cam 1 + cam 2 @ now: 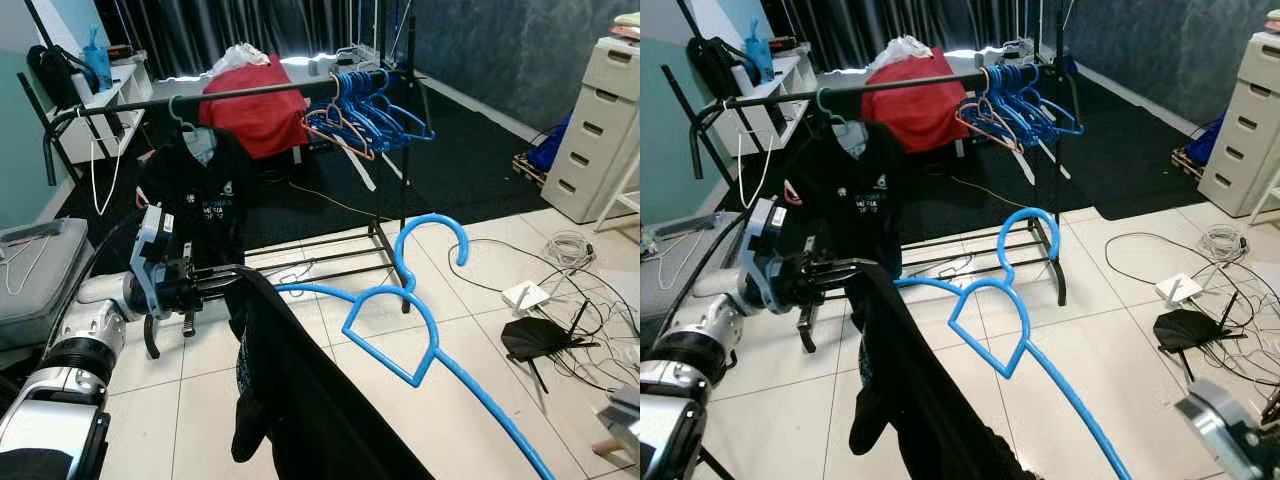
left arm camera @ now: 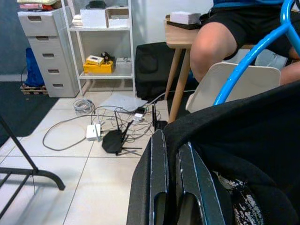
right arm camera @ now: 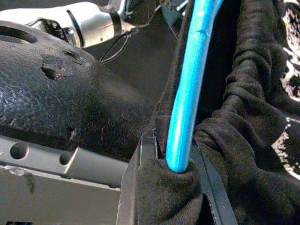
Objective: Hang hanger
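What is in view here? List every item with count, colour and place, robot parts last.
large blue plastic hanger: one, blue, held up before the robot, black garment held beside it.
black garment: one, black, hanging from the left gripper.
black metal clothes rack: one, black, behind the hanger.
bunch of blue hangers: several, blue, on the rail's right end.
black printed shirt: one, black, hanging on the rail's left.
red cloth: one, red, behind the rail.
white drawer unit: one, white, far right.
black router: one, black, on tiles amid cables.
left gripper: shut on the garment.
right gripper: shut on the hanger.
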Robot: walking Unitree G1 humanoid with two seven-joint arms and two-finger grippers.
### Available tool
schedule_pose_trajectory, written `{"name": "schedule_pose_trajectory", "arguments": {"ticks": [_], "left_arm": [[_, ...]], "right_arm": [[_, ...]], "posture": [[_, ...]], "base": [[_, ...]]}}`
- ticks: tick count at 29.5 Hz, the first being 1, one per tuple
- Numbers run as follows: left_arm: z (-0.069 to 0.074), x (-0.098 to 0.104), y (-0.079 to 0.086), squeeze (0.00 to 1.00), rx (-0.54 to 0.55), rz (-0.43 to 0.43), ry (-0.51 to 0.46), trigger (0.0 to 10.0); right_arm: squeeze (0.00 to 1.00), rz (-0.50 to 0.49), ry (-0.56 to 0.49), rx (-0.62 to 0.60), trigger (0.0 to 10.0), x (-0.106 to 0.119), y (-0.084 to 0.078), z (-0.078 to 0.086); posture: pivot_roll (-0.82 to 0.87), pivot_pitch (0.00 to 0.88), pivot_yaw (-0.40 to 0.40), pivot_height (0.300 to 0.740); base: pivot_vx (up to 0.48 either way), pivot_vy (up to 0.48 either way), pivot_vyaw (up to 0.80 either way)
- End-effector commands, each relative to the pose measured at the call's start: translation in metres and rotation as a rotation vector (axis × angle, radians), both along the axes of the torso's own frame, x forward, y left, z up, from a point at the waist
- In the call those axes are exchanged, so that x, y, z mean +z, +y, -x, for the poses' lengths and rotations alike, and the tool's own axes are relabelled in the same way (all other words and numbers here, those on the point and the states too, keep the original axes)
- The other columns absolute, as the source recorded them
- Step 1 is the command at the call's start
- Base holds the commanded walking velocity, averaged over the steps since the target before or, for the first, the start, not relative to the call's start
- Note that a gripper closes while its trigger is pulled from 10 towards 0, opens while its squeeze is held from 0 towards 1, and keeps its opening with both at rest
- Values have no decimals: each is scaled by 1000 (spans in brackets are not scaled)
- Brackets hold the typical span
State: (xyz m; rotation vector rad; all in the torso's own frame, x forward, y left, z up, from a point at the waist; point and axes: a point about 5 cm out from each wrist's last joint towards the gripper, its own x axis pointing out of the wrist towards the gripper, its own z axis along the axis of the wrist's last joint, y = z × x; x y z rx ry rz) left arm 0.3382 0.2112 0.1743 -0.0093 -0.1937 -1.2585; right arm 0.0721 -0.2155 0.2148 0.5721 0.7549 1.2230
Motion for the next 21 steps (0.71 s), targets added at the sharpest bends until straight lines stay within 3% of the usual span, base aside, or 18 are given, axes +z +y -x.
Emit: {"name": "schedule_pose_trajectory", "arguments": {"ticks": [1,13,21], "left_arm": [[-2,14,27,0,153,66,-35,10000],[-1,9,26,0,155,66,-24,10000],[-1,7,25,0,154,66,-19,10000]], "right_arm": [[0,-31,133,205,10000,2,15,20],[0,6,201,185,10000,4,6,27],[0,31,186,172,10000,4,3,25]], "posture": [[-308,0,78,740],[-314,0,72,740],[-316,0,72,740]], "base": [[0,0,0],[0,0,0],[0,0,0]]}}
